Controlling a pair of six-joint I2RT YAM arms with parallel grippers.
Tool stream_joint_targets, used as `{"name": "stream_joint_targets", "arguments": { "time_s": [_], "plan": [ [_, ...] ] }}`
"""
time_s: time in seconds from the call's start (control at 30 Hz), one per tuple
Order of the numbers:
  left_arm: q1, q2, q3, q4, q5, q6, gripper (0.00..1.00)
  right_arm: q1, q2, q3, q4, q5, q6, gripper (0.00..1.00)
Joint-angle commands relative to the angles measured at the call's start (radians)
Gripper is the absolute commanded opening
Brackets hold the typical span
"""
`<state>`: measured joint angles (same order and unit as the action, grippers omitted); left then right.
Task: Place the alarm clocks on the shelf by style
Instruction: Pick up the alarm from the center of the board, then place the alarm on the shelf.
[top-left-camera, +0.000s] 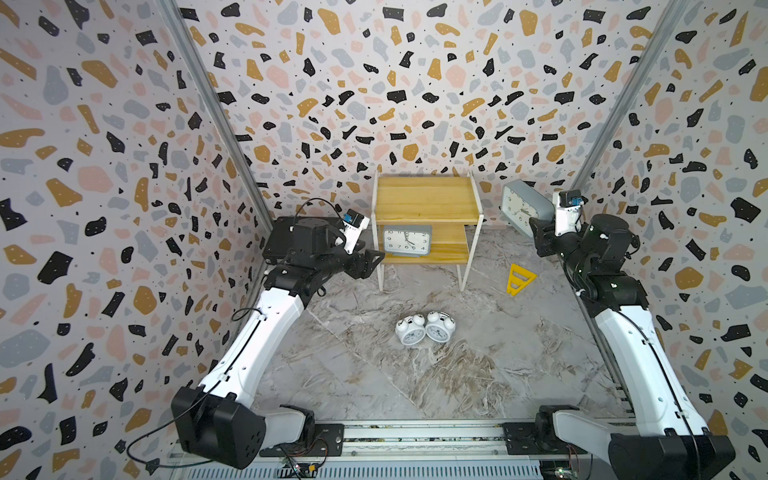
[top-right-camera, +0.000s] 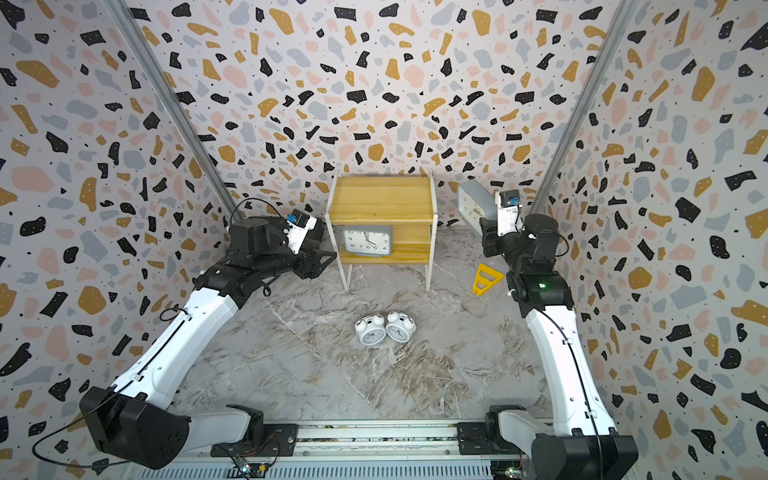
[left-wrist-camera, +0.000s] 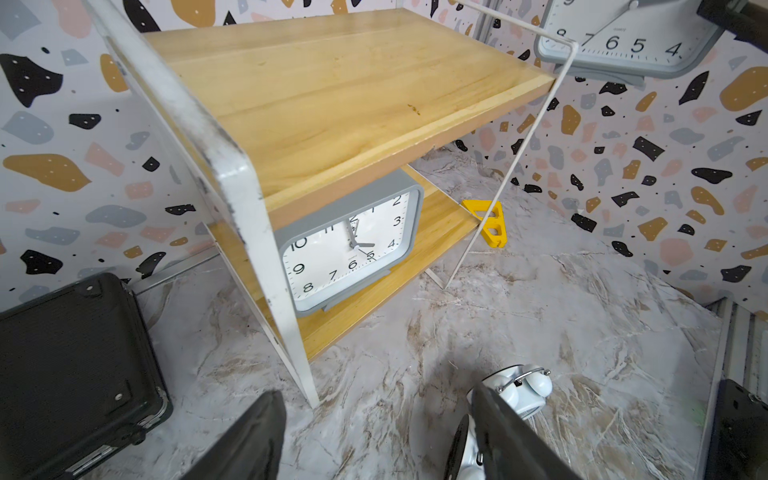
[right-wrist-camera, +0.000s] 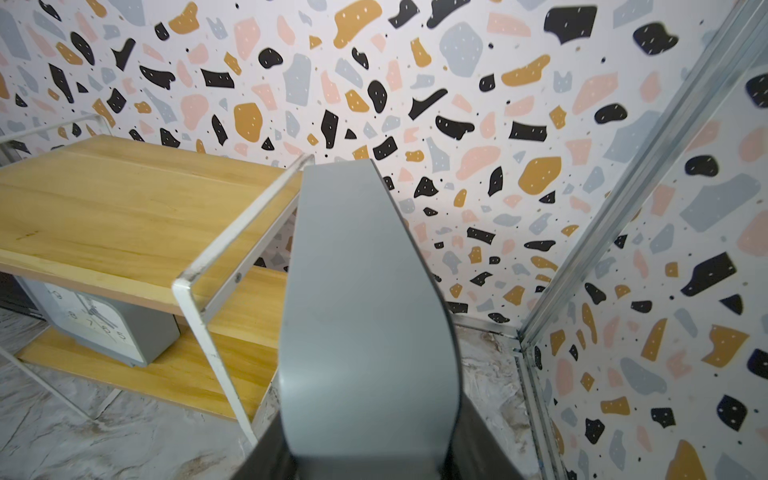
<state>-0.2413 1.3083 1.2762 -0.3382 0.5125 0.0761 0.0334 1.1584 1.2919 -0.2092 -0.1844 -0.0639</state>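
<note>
Grip comes first: the right end effector (top-left-camera: 538, 230) is closed partway on a grey clock (top-left-camera: 518, 207), held in the air right of centre in both top views, just beside the shelf (top-left-camera: 426, 199) and about level with its top board. The wrist view shows the jaws pinching front and back across the thin casing. The clock looks like a light, rigid plastic box with a smooth shell, so it could pivot when held at one end; a pinch across the thickness, off the clear face cover, seems soundest. Its face looks left toward the shelf, and its long axis runs diagonally, from upper left down to the gripper at lower right. The other grey clock (top-left-camera: 406, 240) stands on the lower board, facing the bottom of the frame, long axis across it. Two round clocks (top-left-camera: 409, 331) lie side by side on the worktop (top-left-camera: 478, 374) below centre. The left end effector (top-left-camera: 372, 262) gapes wide and empty.
</note>
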Motion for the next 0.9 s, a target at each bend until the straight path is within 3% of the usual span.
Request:
{"name": "stream_joint_targets", "arguments": {
  "time_s": [0.0,0.17,0.37,0.87],
  "plan": [
    [0.010,0.022,0.007,0.081,-0.015,-0.039,0.72,-0.044,0.003,0.008,0.103,-0.155,0.046,0.21],
    [0.020,0.060,0.019,0.090,-0.026,-0.052,0.69,-0.121,0.085,-0.003,0.145,-0.351,0.064,0.20],
    [0.028,0.087,0.006,0.135,-0.026,-0.058,0.66,-0.138,0.186,0.017,0.180,-0.529,0.026,0.20],
    [0.045,0.182,0.030,0.215,0.033,-0.078,0.47,-0.140,0.373,0.113,0.101,-0.775,-0.136,0.19]
  ]
}}
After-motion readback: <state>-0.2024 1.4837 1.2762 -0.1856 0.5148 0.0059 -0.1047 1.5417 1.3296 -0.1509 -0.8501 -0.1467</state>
